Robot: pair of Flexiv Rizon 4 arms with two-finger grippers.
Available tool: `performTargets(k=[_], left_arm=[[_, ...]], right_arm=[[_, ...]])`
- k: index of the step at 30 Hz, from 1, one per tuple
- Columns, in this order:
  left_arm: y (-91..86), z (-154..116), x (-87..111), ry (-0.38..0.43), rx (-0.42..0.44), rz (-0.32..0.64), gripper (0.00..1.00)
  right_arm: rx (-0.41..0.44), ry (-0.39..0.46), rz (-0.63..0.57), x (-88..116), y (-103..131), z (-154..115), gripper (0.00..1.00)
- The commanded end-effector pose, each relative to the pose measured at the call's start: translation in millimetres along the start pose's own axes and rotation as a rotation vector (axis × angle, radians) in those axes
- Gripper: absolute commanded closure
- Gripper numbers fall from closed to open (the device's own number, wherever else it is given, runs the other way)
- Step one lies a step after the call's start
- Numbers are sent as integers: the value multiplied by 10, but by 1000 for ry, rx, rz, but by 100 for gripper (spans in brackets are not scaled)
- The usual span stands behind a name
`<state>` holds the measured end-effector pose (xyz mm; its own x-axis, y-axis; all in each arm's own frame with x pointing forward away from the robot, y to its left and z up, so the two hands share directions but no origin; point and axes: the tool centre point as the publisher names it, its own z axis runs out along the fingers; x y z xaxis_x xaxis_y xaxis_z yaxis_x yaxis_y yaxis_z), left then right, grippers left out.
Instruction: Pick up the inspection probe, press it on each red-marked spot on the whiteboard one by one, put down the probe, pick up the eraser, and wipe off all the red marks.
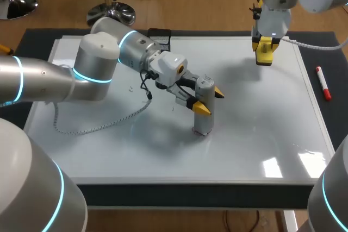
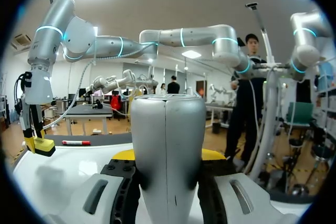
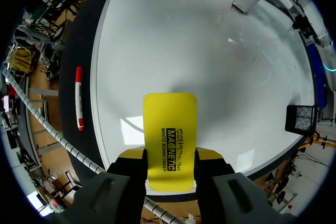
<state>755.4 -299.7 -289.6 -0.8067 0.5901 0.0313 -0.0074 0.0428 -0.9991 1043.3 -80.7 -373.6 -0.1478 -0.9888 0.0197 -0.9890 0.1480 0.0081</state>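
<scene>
**Probe upright on the board in the left grip, eraser held in the right**

The probe (image 1: 204, 113) stands near the middle of the whiteboard (image 1: 261, 134). Its long axis is vertical and its lower end is on, or just at, the surface. The left gripper (image 1: 210, 100) is clamped on its upper half, with a yellow tip on either flank. In the left wrist view the grey body fills the gap between the fingers. I cannot make out a red mark under the probe. A few faint specks show on the board toward the left arm, but their colour cannot be told.

The eraser (image 3: 170, 124), a flat yellow block, is pinched between the fingers of the right gripper (image 1: 265, 44), with its long axis running out along them. It hangs over the far right part of the board, well apart from the probe.

A marker (image 1: 323, 82) lies on the mat (image 1: 326, 52) just beside the board's right edge. A black holder (image 1: 159, 36) sits at the far edge.

This looks like the pressing step. With the probe vertical, the next spot calls for a straight lift, a sideways shift and a straight descent. Wiping should fall to the right arm. If the specks are the marks, they lie on the left arm's side, so that arm would need to clear out first.
</scene>
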Motion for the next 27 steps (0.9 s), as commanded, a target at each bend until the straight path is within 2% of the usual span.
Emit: performTargets(k=[1, 7, 27], left_arm=[[50, -22, -57, 19, 12, 2, 100], [97, -69, -70, 18, 18, -3, 100], [93, -34, -87, 30, 12, -2, 100]], right_arm=[[1, 2, -3, 7, -2, -11, 100], [1, 2, -3, 7, -2, -11, 100], [1, 2, -3, 7, -2, -11, 100]])
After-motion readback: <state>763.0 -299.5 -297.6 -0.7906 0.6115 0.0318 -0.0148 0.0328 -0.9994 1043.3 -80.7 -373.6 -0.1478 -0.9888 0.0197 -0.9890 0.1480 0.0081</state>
